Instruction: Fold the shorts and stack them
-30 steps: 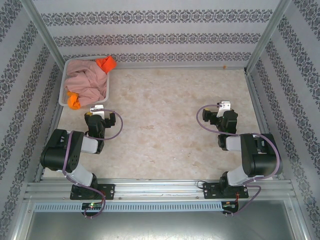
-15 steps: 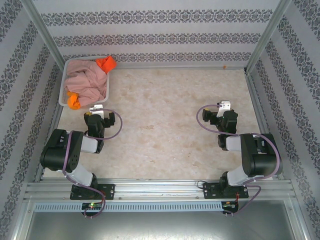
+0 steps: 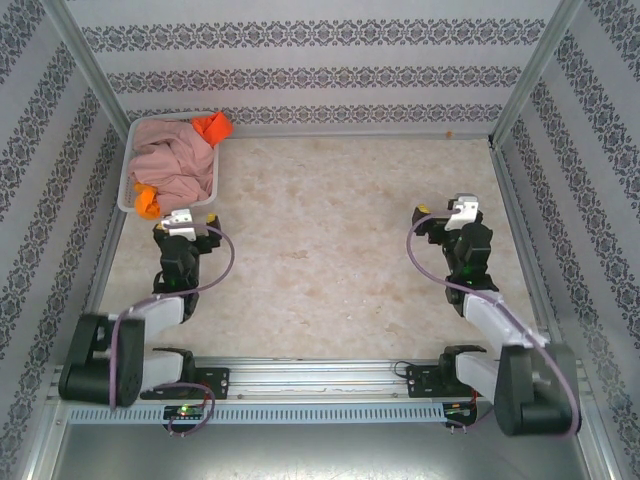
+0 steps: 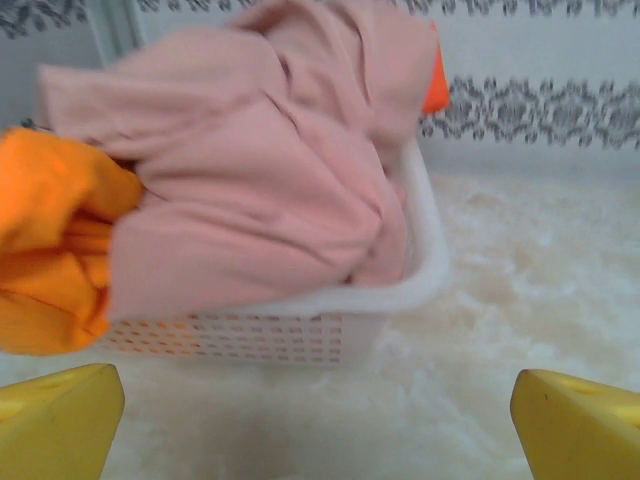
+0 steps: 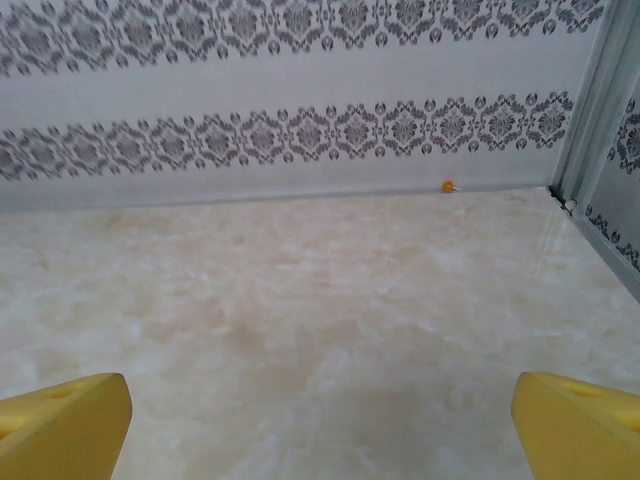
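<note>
Top view: your shorts (image 3: pixel 172 158) are heaped in the basket (image 3: pixel 124 192), far-left table (image 3: pixel 330 230) corner; left end effector (image 3: pixel 183 219) just beside it, right end effector (image 3: pixel 463 207) well apart. Left wrist: released, facing the pink-over-orange heap. Right wrist: released, nothing held.

The shorts (image 3: pixel 170 160) lie heaped in the basket (image 3: pixel 124 198). The left gripper (image 3: pixel 179 215) sits just before the basket, the right gripper (image 3: pixel 463 206) well to its right.

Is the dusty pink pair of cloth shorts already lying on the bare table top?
No, the dusty pink cloth shorts are heaped inside the white perforated plastic basket, together with bright orange cloth shorts.
</note>
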